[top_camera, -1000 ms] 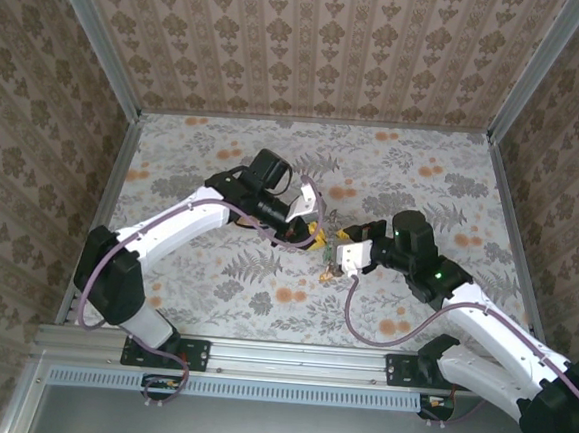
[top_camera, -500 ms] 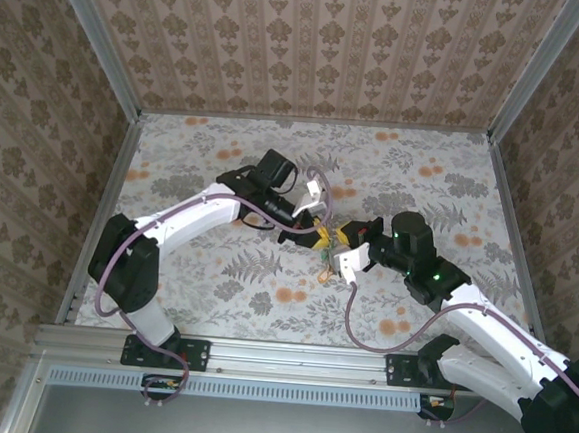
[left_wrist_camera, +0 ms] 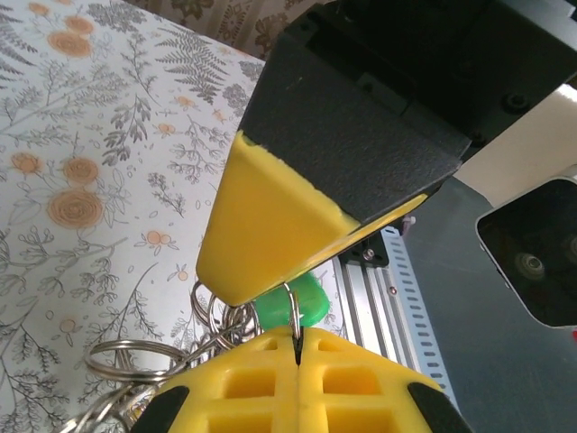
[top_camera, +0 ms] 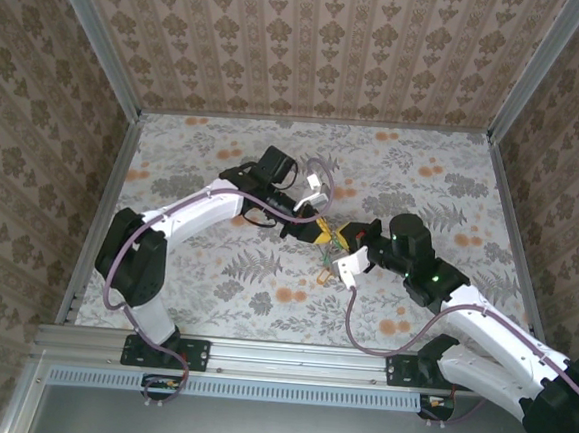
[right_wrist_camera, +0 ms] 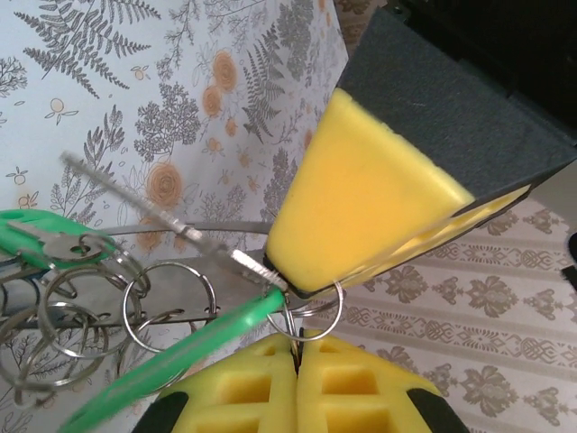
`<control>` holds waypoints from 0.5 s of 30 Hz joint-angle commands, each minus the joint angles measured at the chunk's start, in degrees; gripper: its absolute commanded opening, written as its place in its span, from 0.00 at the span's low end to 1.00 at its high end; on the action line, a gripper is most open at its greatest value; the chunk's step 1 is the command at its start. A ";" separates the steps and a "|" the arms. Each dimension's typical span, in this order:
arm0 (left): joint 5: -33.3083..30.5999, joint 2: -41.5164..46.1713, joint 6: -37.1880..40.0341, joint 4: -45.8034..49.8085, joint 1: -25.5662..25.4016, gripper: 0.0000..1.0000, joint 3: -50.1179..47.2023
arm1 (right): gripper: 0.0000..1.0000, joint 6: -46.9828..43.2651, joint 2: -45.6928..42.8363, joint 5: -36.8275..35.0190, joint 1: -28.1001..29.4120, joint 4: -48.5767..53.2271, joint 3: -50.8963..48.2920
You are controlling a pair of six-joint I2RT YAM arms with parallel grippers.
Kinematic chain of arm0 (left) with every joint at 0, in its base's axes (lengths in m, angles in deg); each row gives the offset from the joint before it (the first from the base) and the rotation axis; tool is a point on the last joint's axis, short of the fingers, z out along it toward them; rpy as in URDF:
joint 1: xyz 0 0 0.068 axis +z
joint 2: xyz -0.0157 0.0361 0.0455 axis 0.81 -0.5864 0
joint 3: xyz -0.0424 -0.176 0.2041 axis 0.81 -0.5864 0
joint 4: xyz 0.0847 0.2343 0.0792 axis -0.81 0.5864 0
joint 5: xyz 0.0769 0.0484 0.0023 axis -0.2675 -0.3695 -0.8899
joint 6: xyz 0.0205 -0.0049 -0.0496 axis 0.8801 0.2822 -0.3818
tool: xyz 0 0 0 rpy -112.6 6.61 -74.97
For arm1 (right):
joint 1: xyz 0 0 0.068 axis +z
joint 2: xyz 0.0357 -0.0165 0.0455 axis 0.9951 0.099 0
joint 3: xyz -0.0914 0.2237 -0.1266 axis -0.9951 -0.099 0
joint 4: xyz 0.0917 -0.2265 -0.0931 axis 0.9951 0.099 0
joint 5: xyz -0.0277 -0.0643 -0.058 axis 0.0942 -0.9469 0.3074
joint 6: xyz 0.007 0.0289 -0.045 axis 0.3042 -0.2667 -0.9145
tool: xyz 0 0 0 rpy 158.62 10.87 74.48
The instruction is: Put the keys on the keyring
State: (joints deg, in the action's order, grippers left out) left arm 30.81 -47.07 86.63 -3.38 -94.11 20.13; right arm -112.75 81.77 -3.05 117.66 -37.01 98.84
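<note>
The keys (top_camera: pixel 332 242) hang as a bunch of small metal rings between my two grippers above the table's middle. My left gripper (left_wrist_camera: pixel 297 341) is shut on one thin split ring (left_wrist_camera: pixel 295 311), with a green key head (left_wrist_camera: pixel 301 300) just behind it. My right gripper (right_wrist_camera: pixel 297 347) is shut on another small split ring (right_wrist_camera: pixel 315 311). A green key (right_wrist_camera: pixel 171 356) and a bare metal key blade (right_wrist_camera: pixel 167 224) slant across to its left. Several loose rings (right_wrist_camera: pixel 86 316) dangle there. I cannot tell the keyring apart from this tangle.
One key (top_camera: pixel 325 275) dangles low beneath the bunch over the flowered tabletop (top_camera: pixel 225 272). Each gripper's yellow-and-black finger fills the other wrist view close up. The aluminium rail (top_camera: pixel 288 359) runs along the near edge, with patterned walls on the other three sides.
My left arm has shifted its elbow slightly to the right and turned its wrist. The bunch still sits between my grippers. Both grippers stayed shut.
</note>
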 commanded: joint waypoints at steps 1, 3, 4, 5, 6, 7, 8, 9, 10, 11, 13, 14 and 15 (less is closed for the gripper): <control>2.18 -0.34 -0.66 1.76 0.70 0.00 1.20 | 0.00 -3.80 -1.19 -1.88 0.75 -5.18 -0.95; 2.37 -0.25 -0.72 2.03 0.92 0.00 1.00 | 0.00 -5.60 -1.19 -3.40 1.01 -6.54 -1.44; 2.27 -0.20 -0.83 2.08 1.02 0.00 0.90 | 0.00 -6.19 -1.40 -3.66 1.03 -7.06 -1.62; 2.39 -0.20 -0.85 2.12 1.17 0.00 0.89 | 0.00 -6.66 -1.53 -3.70 1.10 -7.51 -1.71; 2.71 -0.20 -0.90 2.12 1.37 0.00 0.75 | 0.00 -7.01 -1.61 -3.89 1.11 -7.66 -1.66; 3.02 -0.19 -0.92 2.12 1.52 0.00 0.71 | 0.00 -7.25 -1.70 -4.02 1.11 -7.58 -1.48; 3.26 -0.16 -0.72 2.24 1.59 0.00 0.65 | 0.00 -7.29 -1.66 -4.21 1.11 -7.57 -1.39; 3.40 -0.03 -0.42 2.58 1.60 0.00 0.68 | 0.00 -7.50 -1.65 -4.44 1.11 -7.70 -1.40; 3.33 0.04 -0.17 2.92 1.75 0.00 0.67 | 0.00 -7.55 -1.71 -4.49 1.15 -7.83 -1.39; 3.40 0.04 0.22 3.30 1.81 0.00 0.67 | 0.00 -7.62 -1.62 -4.55 1.13 -7.68 -1.34; 2.77 0.31 0.29 3.36 1.93 0.00 0.50 | 0.00 -7.58 -1.65 -4.31 1.11 -7.48 -1.17; 2.52 0.37 0.23 3.28 1.97 0.00 0.39 | 0.00 -7.47 -1.64 -4.17 1.19 -7.48 -1.19; 2.06 0.39 -0.01 3.04 1.97 0.00 0.37 | 0.00 -7.40 -1.71 -3.97 1.20 -7.44 -1.11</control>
State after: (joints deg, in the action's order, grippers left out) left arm 31.93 -47.27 86.26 -1.50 -92.58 20.13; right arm -119.27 81.47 -6.70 118.36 -41.27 97.59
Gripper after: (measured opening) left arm 0.044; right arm 0.067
